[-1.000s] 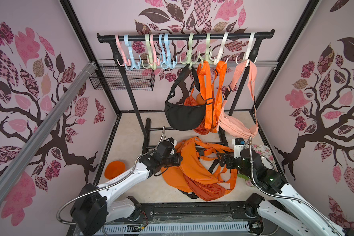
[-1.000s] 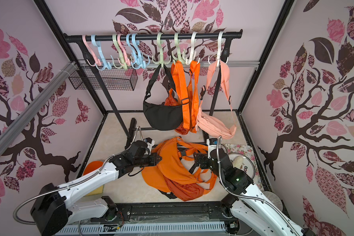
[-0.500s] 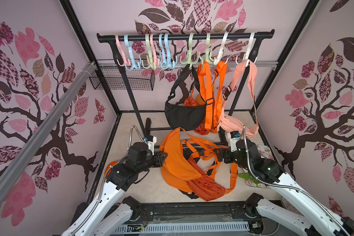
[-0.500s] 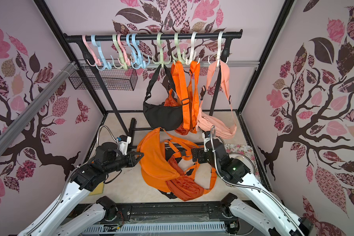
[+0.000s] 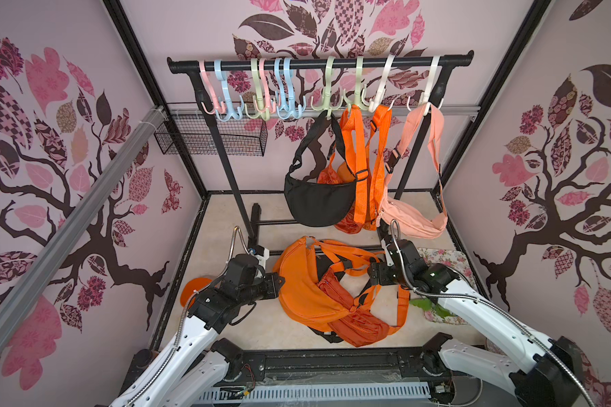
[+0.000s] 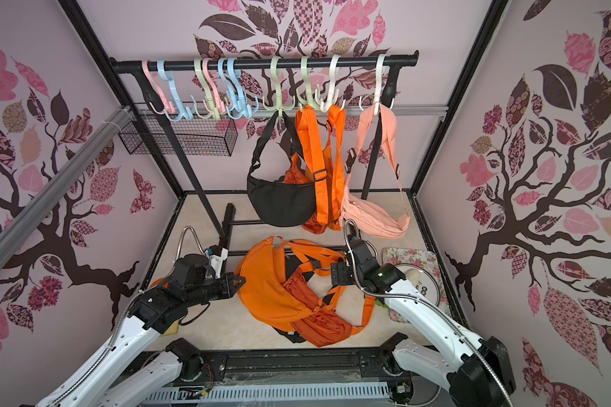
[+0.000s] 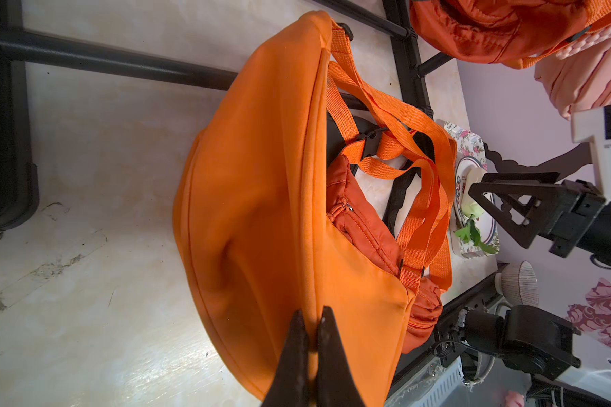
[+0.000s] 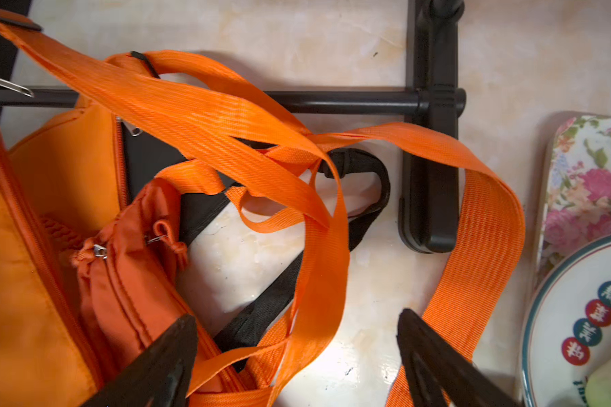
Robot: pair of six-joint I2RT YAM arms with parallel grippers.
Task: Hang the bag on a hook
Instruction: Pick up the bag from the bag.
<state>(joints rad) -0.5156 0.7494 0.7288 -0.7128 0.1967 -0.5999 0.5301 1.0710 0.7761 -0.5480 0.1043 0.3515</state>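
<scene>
Lies slumped on the floor, lower centre of a top view: orange sling bag point(image 5: 307, 292), well below the rail point(image 5: 307, 63). Pinched at its seam in the fully closed left gripper point(image 7: 313, 312). Hovers spread wide and empty over tangled orange straps point(image 8: 198, 116): right gripper point(image 8: 297, 314). Risks snagging the darker orange bag point(image 8: 131, 282), or slipping off that thin seam.

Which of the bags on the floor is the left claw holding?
The large bright-orange bag, pinched along its seamed edge by the left claw. The smaller, darker rust-orange bag lies beside it, ungripped.
</scene>
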